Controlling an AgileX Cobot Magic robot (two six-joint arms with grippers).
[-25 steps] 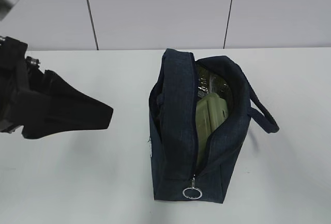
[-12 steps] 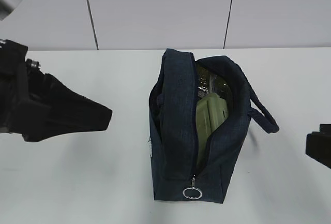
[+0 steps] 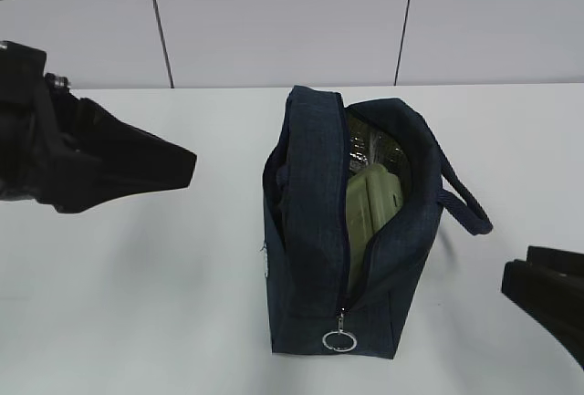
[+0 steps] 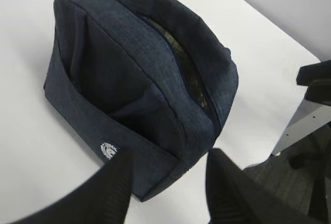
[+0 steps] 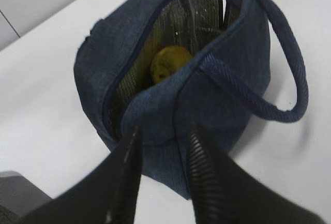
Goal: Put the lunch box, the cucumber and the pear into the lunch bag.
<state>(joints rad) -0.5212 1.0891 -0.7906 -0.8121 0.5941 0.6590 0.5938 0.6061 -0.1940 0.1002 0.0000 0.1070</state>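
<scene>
We find the lunch bag [image 3: 351, 231] standing upright in the middle of the white desk [image 3: 137, 304], its zipper undone along the top and the ring pull [image 3: 339, 340] hanging at the near end. Inside, the pale green lid of the lunch box [image 3: 372, 199] shows against the foil lining, and the right wrist view picks out the yellow pear [image 5: 170, 62] tucked down in the opening. The cucumber we cannot make out in any view, so we judge it is either buried in the bag or not yet packed. What has changed over the last second is outside the bag: the left hand [image 3: 178, 167] has lifted slightly and sits well apart from the bag, while the right hand [image 3: 538, 299] has come into view at the lower right. Both hands are parted and hold nothing. We read this as the right arm moving in toward the open bag, with the task still under way.
</scene>
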